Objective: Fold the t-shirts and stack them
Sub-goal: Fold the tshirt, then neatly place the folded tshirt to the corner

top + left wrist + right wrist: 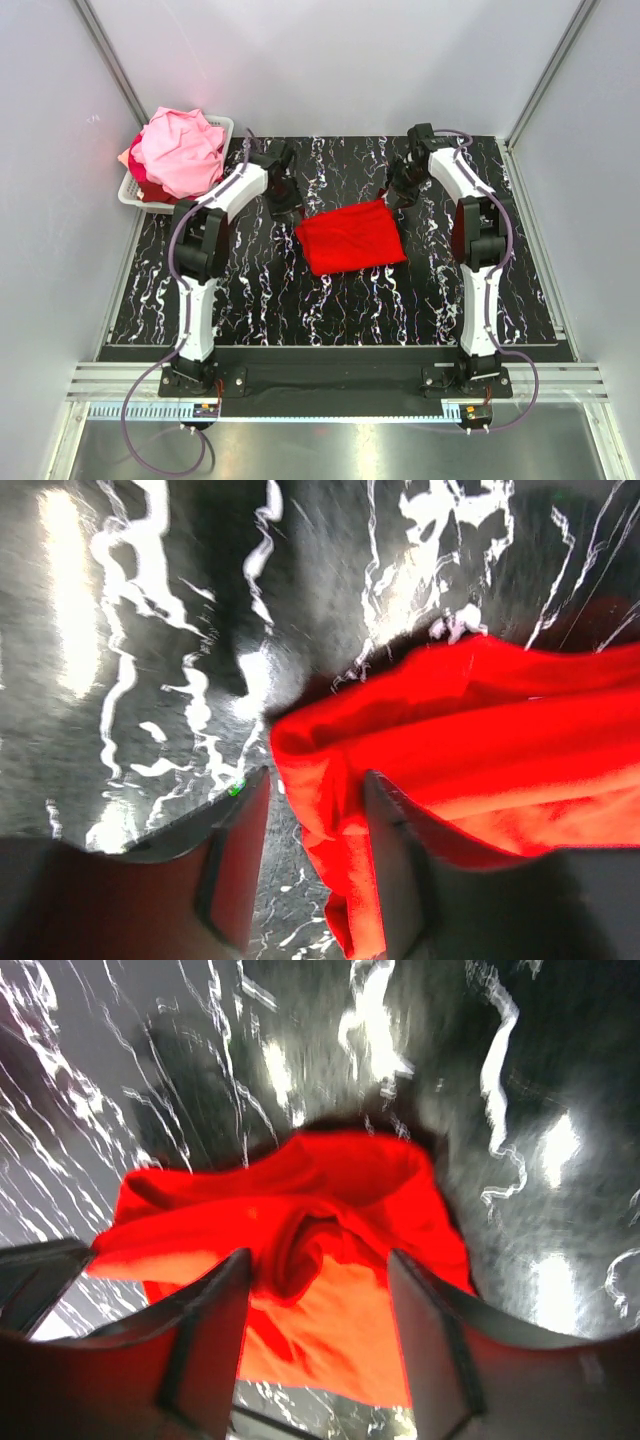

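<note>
The red t-shirt (350, 236) lies flat between left hand (285, 208) and right hand (398, 194).

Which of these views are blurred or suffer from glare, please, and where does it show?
Top external: sharp and evenly lit, the red t-shirt crisp. Left wrist: smeared, with glare blowing out the marbled mat. Right wrist: blurred too, the shirt's red oversaturated, folds barely readable.

Top view high behind, looking down on whole table (250, 290), wrist views close, sharing red t-shirt (330, 1190)
</note>
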You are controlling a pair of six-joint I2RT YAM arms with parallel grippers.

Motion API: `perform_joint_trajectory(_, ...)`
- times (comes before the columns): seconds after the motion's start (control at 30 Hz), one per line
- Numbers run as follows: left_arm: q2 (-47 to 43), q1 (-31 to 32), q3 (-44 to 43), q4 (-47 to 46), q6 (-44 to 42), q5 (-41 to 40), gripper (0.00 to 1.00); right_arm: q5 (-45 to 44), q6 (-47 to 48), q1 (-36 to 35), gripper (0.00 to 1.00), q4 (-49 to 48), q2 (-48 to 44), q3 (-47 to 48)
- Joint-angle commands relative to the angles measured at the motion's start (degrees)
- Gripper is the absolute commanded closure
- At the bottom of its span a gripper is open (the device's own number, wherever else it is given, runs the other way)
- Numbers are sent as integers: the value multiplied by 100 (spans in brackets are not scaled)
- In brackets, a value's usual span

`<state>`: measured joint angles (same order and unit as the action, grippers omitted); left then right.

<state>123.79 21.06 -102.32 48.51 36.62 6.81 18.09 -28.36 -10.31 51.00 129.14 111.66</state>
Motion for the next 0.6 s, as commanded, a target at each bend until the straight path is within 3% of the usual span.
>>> perform_joint_trajectory(0.0, -170, -189, -647, 324, -129, 137, 48, 107, 146, 169, 34, 339, 155, 768)
perform_joint_trajectory(0.13, -609, -199, -807, 528, -190, -162, 35, 151, 260, 187, 31, 586, -125, 1095)
perform_joint_trajectory(0.27, -1487, -146, 122, 72, -147, -198, 33, 37, 278, 187, 27, 306, -906, 113)
perform_joint_trajectory(0.37, -2436, 12, 1928, -1277, -94, 171, 42, 334, 138, 187, 27, -238, -1715, -1142)
perform_joint_trajectory(0.43, -3052, 74, 2679, -1939, 20, 583, 48, 572, 33, 178, 27, -877, -2374, -2246)
perform_joint_trajectory(0.57, -3826, 161, 4602, -3948, 301, 1190, 45, 1371, -117, 126, 26, -1996, -3306, -3833)
